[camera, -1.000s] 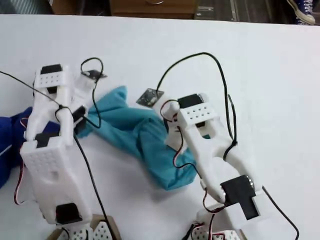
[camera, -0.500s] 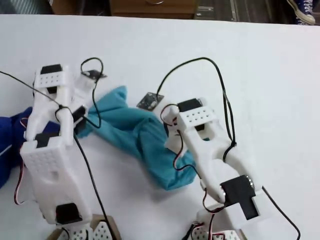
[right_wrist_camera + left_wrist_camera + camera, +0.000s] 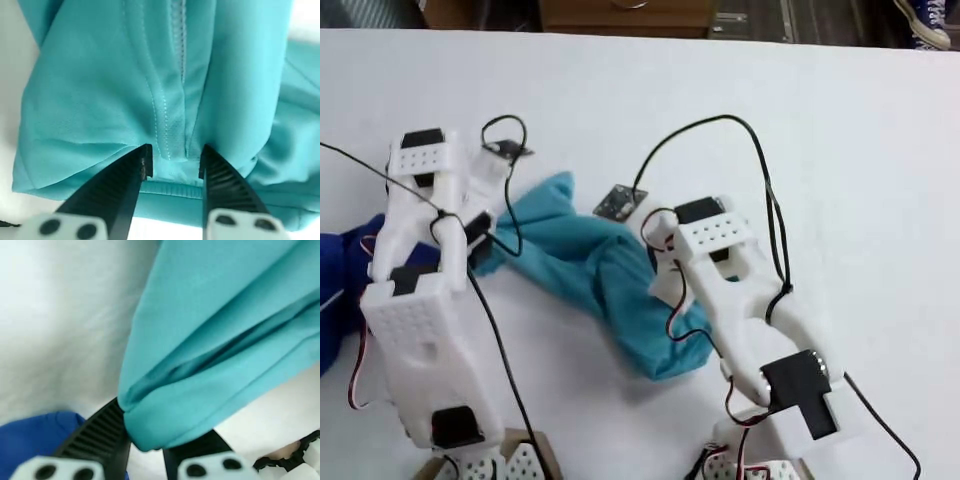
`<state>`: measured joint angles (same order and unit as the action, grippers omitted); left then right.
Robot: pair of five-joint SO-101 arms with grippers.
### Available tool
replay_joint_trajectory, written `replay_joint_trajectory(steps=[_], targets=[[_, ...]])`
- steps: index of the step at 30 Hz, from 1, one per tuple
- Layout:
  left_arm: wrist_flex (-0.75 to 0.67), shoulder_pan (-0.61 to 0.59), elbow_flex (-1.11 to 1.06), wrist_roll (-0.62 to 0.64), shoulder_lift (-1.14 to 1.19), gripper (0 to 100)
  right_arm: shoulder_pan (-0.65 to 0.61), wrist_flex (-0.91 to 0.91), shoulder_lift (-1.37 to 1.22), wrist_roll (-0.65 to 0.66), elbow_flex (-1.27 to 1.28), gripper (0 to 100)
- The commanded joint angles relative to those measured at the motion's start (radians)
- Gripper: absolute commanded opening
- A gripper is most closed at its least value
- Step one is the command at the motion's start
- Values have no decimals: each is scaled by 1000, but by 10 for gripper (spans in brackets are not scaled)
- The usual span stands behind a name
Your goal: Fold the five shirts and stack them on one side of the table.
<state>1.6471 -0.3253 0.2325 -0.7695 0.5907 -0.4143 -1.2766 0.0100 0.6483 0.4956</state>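
While both arms bend low over the white worktop (image 3: 840,150), the teal shirt (image 3: 590,265) lies crumpled between them. It runs slantwise from beside the left arm (image 3: 420,300) toward the base of the right arm (image 3: 750,300), left of the surface's middle. The left pincer (image 3: 147,440) is clamped on one end of this shirt. Its wrist view shows a rolled fold of teal cloth gripped between the two black fingers (image 3: 100,432), with the rest of the cloth stretching away from them over the white surface. The right pincer (image 3: 173,162) is open over the same shirt, close to a stitched seam (image 3: 162,110). Creases draw in toward its tips and teal cloth spreads out on both sides. A dark blue shirt (image 3: 340,285) lies at the left edge of the worktop, beside the left arm and near the gripped end of the teal one. Black cables (image 3: 720,125) loop above the wrists of both arms.
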Motion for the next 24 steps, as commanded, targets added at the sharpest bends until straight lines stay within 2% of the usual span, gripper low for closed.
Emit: replay_joint_trajectory(steps=[1,9,12,24], targets=[[-3,-9,38,-5,-14,22,7,8,-16,3,5,166],[-3,-11,38,-5,-15,22,2,24,-84,3,37,159],[-3,-11,38,-5,-15,22,2,19,-71,2,21,132],[-5,-6,39,-5,-15,22,1,8,4,0,9,144]])
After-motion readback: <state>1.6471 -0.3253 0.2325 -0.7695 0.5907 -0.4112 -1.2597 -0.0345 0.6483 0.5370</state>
